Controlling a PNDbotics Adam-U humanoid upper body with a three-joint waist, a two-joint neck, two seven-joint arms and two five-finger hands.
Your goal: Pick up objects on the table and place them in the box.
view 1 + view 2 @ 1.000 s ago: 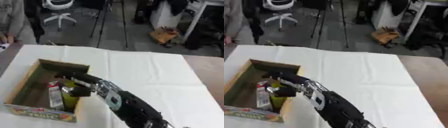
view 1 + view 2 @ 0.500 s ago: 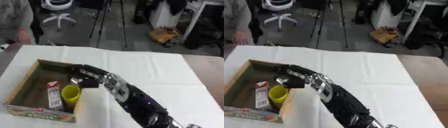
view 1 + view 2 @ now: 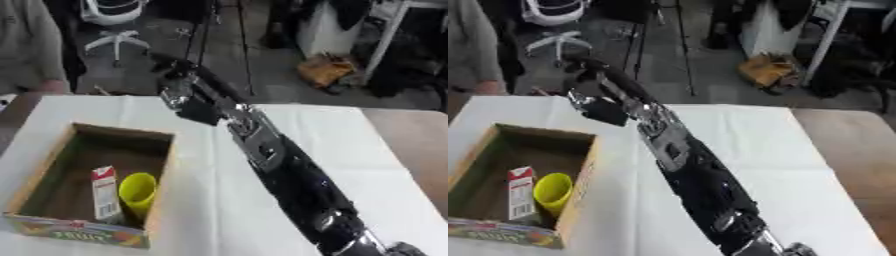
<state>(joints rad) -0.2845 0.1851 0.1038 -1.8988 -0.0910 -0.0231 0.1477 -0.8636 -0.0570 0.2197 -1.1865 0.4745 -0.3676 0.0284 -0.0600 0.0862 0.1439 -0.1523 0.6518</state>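
On the white-covered tabletop (image 3: pixel 289 130) stands the landmark here, an open brown cardboard box (image 3: pixel 52 150) with a colourful printed front panel, set toward the tabletop's left side. The robot's right arm (image 3: pixel 280 170), black with silver joints, comes in from the lower right corner and stretches diagonally across the cloth, passing just right of the box and reaching beyond its far right corner. At the arm's end the right hand (image 3: pixel 179 87) hangs above the tabletop's far edge, past the box and clear of it; the hand is blurred, so I cannot tell whether its fingers are straight or curled, and nothing can be made out in it. Inside the box, a little right of its middle, a white and red upright carton (image 3: pixel 106 195) stands close to the front wall. Touching the carton's right side stands a yellow plastic cup (image 3: pixel 137 190), upright with its open mouth facing up.
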